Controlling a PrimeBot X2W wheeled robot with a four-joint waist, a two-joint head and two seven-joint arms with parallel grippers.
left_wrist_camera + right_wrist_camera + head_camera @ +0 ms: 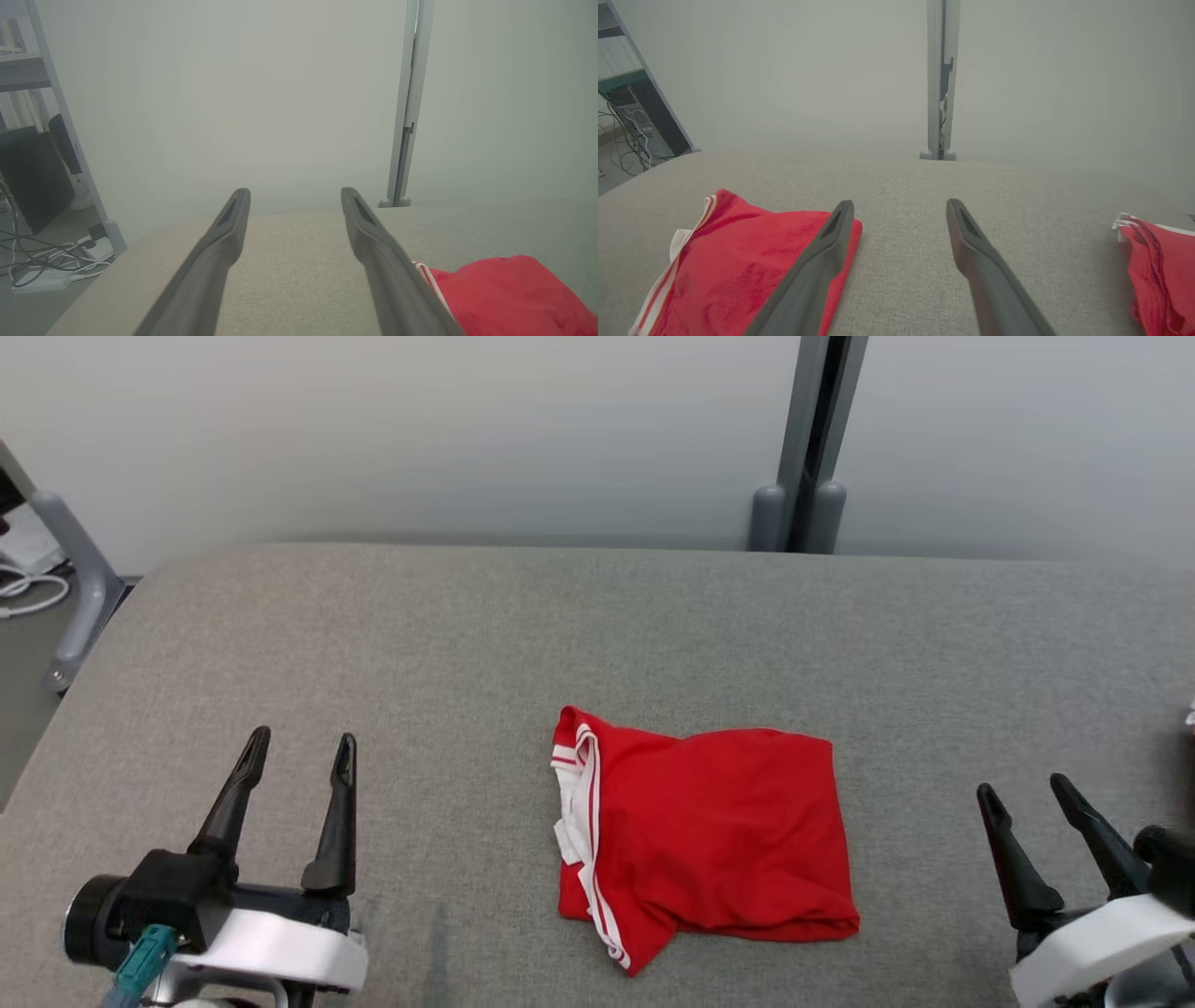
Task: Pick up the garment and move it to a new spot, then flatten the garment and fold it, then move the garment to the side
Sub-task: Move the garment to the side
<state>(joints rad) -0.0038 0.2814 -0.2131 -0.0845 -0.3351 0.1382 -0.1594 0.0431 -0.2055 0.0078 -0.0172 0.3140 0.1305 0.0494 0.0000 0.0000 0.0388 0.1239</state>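
Note:
The garment [705, 835] is red with white stripes along its left edge, lying folded into a rough rectangle on the grey table [597, 644], near the front middle. It also appears at the lower right of the left wrist view as the garment [509, 294] and at the lower left of the right wrist view as the garment [738, 270]. My left gripper [301, 754] stands open at the lower left, well to the garment's left, holding nothing. My right gripper [1029, 791] stands open at the lower right, to the garment's right, also holding nothing.
A second red garment [1157, 275] with white trim lies at the table's far right edge. A grey post [808, 448] rises behind the table against a pale wall. Left of the table are a metal frame leg [79, 579] and cables [42, 266] on the floor.

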